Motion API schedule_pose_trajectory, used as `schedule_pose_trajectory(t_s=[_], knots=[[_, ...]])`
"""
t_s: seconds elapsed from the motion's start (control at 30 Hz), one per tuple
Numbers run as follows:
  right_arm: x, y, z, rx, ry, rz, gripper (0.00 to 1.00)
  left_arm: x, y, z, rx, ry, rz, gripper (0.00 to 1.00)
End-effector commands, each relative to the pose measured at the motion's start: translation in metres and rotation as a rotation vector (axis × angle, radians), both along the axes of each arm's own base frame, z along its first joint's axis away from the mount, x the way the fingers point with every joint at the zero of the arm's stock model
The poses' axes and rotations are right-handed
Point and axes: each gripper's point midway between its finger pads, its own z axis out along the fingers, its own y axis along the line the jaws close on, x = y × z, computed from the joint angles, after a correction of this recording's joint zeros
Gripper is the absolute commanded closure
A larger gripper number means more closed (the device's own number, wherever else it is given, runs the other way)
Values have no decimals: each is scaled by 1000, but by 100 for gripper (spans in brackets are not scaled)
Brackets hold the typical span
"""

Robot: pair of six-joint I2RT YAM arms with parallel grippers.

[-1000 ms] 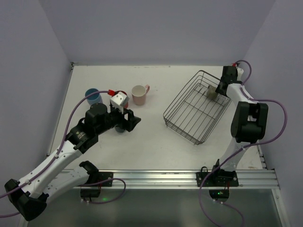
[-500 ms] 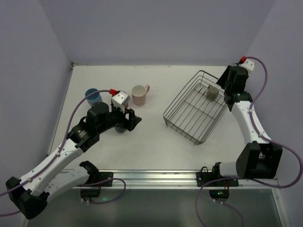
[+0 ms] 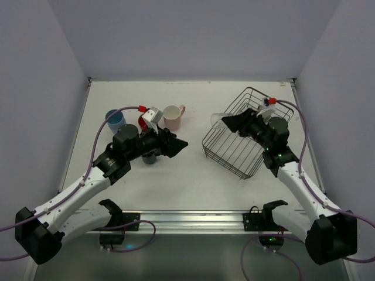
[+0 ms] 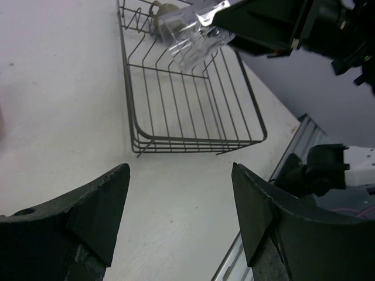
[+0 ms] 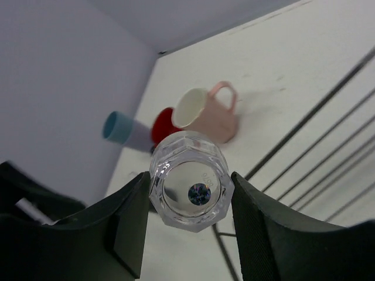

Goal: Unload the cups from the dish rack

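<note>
My right gripper (image 3: pixel 225 122) is shut on a clear faceted glass (image 3: pixel 217 119) and holds it tilted above the left end of the black wire dish rack (image 3: pixel 225 163). The right wrist view shows the glass (image 5: pixel 191 188) clamped between both fingers. An olive-grey mug (image 4: pixel 164 10) sits in the rack's far part, seen in the left wrist view. My left gripper (image 3: pixel 176 145) is open and empty, left of the rack. A pale pink mug (image 3: pixel 173 116), a light blue cup (image 3: pixel 115 119) and a red cup (image 5: pixel 164 126) stand on the table at the left. A dark blue cup (image 3: pixel 149 157) is partly hidden under the left arm.
White table with lilac walls at the back and sides. The left wrist view shows the rack (image 4: pixel 193 140) ahead of the open jaws, with the right gripper (image 4: pixel 263 23) and glass (image 4: pixel 193 41) over it. A metal rail (image 3: pixel 193 219) runs along the near edge.
My right arm has swung from the rack's far right corner to over its left end, now with the clear glass in its fingers. My left gripper has shifted slightly right, toward the rack.
</note>
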Motion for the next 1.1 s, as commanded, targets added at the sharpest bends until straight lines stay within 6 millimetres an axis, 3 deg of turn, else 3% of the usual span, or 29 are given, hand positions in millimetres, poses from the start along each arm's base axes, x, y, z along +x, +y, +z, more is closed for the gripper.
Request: schedule_pose_trajectory(t_s=[0.0,0.03,0.17,0.4,0.5,0.6,0.73,0.77,0.8,0.93,1.07], knots=[[-44,51,35,221,-88,290,85,-4,-22,27,-195,-1,-68,25],[-54,63,41,248,-122,341,84,-2,-27,22,-202,22,-80,25],[-71,83,32,332,-83,449,84,2,-40,22,-263,61,-113,26],[-83,108,21,427,-40,588,84,0,-55,14,-327,134,-178,32],[-83,114,17,456,-18,608,84,-2,-56,13,-339,142,-187,40],[-82,117,16,476,-7,613,84,-4,-56,15,-348,135,-195,50],[-83,122,16,480,6,624,82,-3,-54,15,-343,126,-184,87],[-83,122,17,477,4,622,79,-3,-54,15,-337,115,-178,93],[-83,123,14,472,20,619,62,-3,-52,18,-337,104,-172,100],[-78,118,5,438,28,559,1,4,-40,13,-256,89,-93,100],[-70,108,-6,383,49,489,1,12,-19,7,-76,33,-6,100]])
